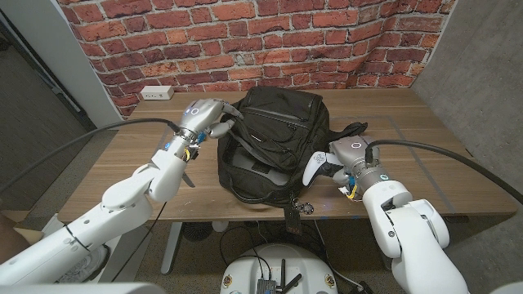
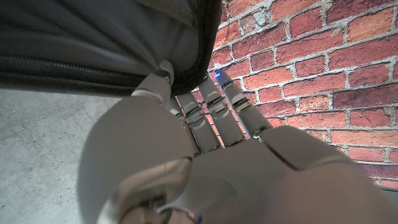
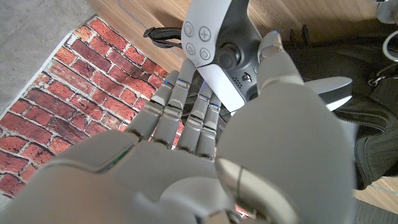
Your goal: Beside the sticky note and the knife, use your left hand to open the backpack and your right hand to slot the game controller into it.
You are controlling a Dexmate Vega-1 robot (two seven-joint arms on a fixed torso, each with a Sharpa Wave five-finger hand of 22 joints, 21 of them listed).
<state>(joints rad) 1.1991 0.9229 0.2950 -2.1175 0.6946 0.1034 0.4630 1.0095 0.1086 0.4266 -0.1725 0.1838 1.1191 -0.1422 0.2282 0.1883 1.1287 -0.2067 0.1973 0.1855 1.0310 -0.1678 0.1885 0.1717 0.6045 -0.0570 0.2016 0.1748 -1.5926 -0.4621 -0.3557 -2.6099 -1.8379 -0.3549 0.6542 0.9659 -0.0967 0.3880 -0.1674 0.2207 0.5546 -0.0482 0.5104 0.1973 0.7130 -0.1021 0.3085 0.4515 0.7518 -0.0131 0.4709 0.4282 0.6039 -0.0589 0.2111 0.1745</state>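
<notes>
We see a black backpack lying in the middle of the wooden tabletop, in front of a red brick wall. Its top flap is lifted up, so the bag is open toward us and we can look into the dark inside.

The left hand is at the top left edge of the backpack. In the left wrist view its fingers reach up close together, and the thumb and one finger pinch the black flap of the bag. So the left hand holds the bag open.

The right hand is just beside the right side of the backpack, low over the tabletop. It holds a white and black game controller. In the right wrist view the fingers lie side by side under the controller and the thumb presses on top of it. The controller is right at the edge of the bag's opening; we think it is not inside, but it is hard to tell from above.

A white power strip lies at the back left of the tabletop, near the wall. A small dark tag hangs from the front of the backpack at the tabletop's near edge.
</notes>
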